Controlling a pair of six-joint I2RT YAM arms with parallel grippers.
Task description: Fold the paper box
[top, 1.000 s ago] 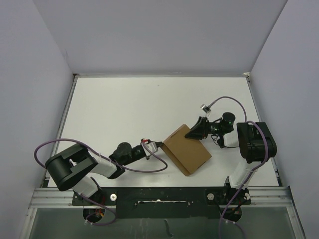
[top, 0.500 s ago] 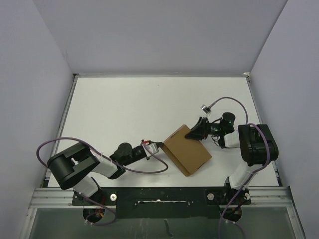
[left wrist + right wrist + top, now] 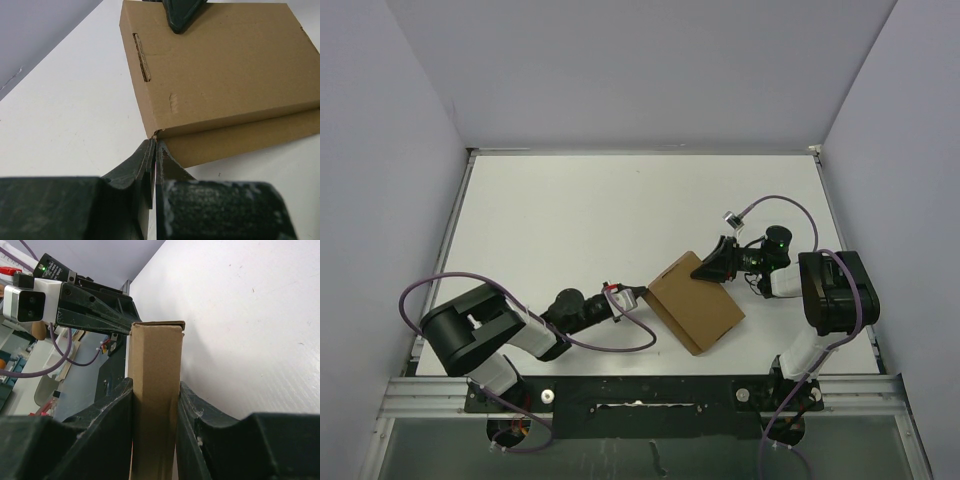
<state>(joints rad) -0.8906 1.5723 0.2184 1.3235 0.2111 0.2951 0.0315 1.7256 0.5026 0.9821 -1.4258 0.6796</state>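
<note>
Top external view puts the paper box [image 3: 700, 305], a thin brown cardboard one that looks nearly closed, on the white table [image 3: 550, 220] right of centre and toward the near edge, set between the two claws. The right claw [image 3: 712, 268] is clamped on the box's far corner, squeezing across its thin side, which the right wrist view shows wedged between both fingers. The left claw [image 3: 154, 144] is closed tight, its tips touching the left corner where a strip of flap sticks out below the lid; whether a sliver of cardboard is caught between them I cannot tell. The danger, as I judge it, lies in that corner: a hard shove from the closed tips could crumple it or swing the box around in the right claw's hold rather than tuck the flap under. The slit in the lid looks empty, so the lid may also spring up once the squeeze lets go.
</note>
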